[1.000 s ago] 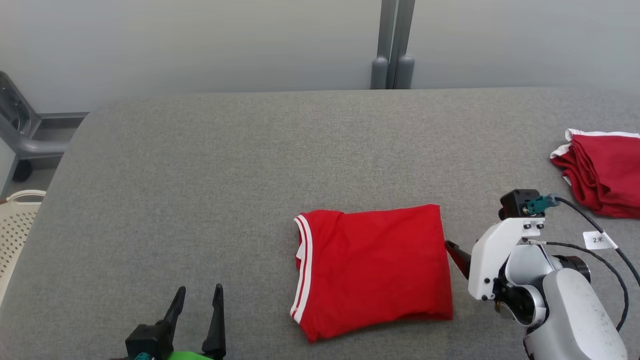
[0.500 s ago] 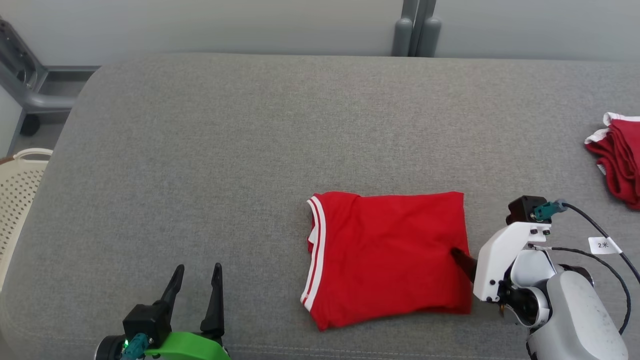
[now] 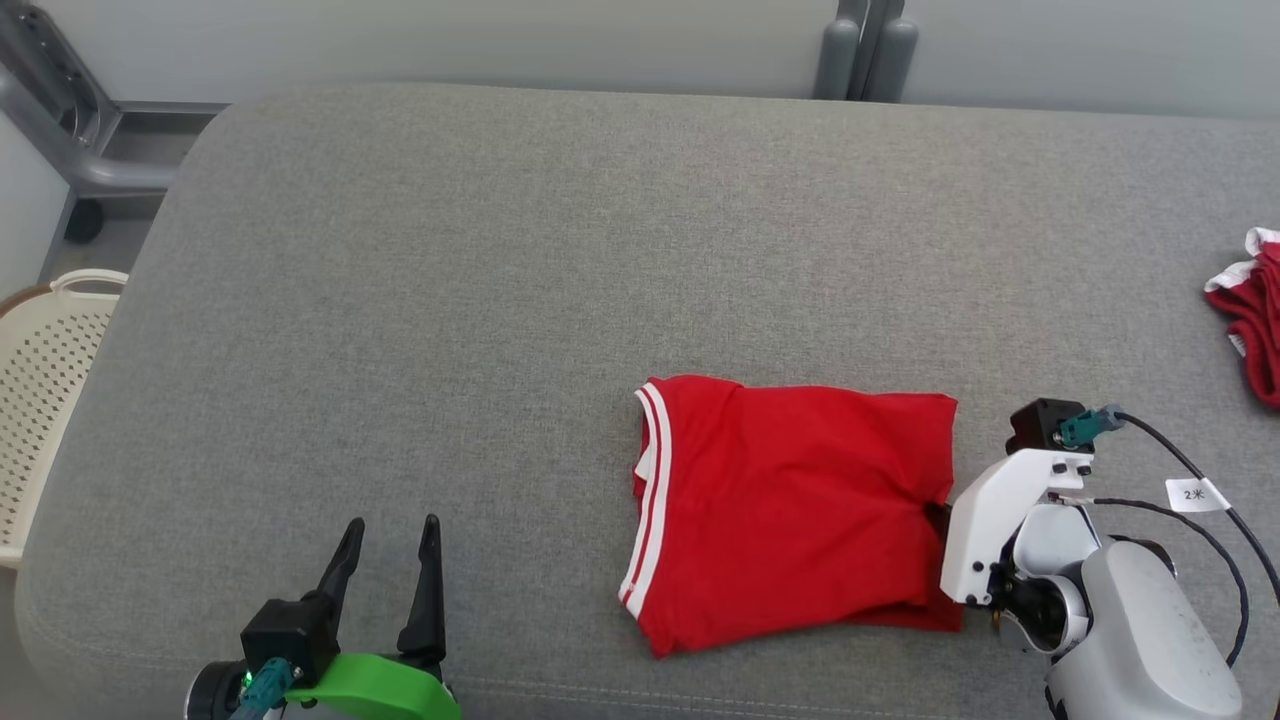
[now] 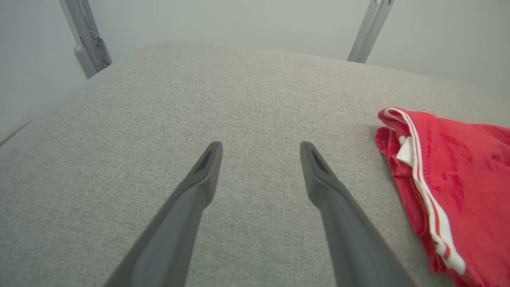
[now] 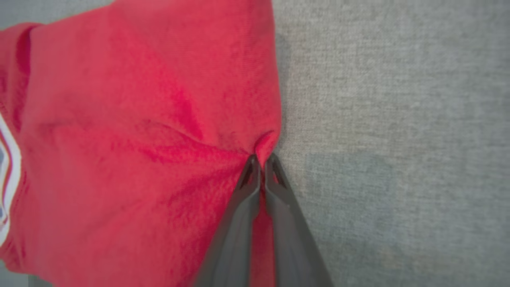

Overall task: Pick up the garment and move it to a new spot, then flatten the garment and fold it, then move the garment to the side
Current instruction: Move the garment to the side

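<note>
changed: right pincer (image 5: 261, 159) went from spread just off the red garment (image 3: 790, 500) to clamped on its near edge. The head camera has also turned, so the shift of the whole scene is no move of the things.
right pincer state: clenched on a small pinch of the garment's edge. In the right wrist view the cloth puckers into a tuck at the fingertips (image 5: 249, 165).
left pincer (image 3: 390, 525): released, jaws wide, nothing between them, hovering over bare bench (image 3: 450, 300).
garment location: folded flat on the bench, spreading from the right pincer's tips toward the left pincer. White-striped hem (image 3: 650, 500) on the side far from the right pincer.
long axis: runs roughly across the right pincer's fingers, from the gripped edge to the striped hem.
nearer arm: right, already in contact. The left pincer is well apart from the hem, with open bench between them.
step (judged): fold looks done, so this grip probably starts the move to the side.
other things: second red pile (image 3: 1250, 320) behind the right pincer, toward the bench's right end. Pale basket (image 3: 40, 400) off the bench beyond the left pincer. Tagged cable (image 3: 1190, 492) on the right wrist.
in the way: nothing between the right pincer and the second pile. Risk (judged): a one-edge pinch may drag the fold open.
</note>
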Controlling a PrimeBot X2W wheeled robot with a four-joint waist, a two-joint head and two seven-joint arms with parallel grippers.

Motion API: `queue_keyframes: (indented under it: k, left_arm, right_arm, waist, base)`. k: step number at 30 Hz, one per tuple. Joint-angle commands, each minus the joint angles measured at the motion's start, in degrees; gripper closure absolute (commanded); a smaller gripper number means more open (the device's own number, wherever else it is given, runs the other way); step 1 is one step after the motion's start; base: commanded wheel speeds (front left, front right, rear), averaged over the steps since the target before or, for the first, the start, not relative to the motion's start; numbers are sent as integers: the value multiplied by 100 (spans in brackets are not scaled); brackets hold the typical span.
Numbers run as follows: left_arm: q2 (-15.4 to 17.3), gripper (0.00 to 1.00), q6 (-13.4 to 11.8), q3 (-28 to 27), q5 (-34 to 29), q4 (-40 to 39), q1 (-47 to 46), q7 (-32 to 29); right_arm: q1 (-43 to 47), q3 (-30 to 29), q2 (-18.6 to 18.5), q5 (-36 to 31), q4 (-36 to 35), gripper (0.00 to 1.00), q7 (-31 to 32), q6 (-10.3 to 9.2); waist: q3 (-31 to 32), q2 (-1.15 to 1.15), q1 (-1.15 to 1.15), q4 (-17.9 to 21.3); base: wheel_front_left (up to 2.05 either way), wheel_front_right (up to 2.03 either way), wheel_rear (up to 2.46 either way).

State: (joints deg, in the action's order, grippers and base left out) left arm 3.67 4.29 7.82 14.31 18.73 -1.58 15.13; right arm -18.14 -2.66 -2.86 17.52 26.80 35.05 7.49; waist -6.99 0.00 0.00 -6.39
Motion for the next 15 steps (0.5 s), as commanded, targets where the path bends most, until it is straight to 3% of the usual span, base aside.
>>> queue_keyframes:
  k: [1,7,15]
  left_arm:
    - [-3,0,-5,-13,-43,-25,-40,3]
    - [-15,0,-33,-45,-36,-45,26,3]
    - [-25,0,-25,-77,-57,-161,27,3]
  right_arm:
    - [3,22,-1,-24,100,100,-25,-2]
    - [-197,115,-5,-61,243,100,-209,-2]
    - [-1086,320,-21,-354,644,100,-324,-2]
  waist:
    - [72,0,0,35]
    - [216,0,0,146]
    - [157,0,0,610]
  base:
    - [0,0,0]
    - [0,0,0]
    - [0,0,0]
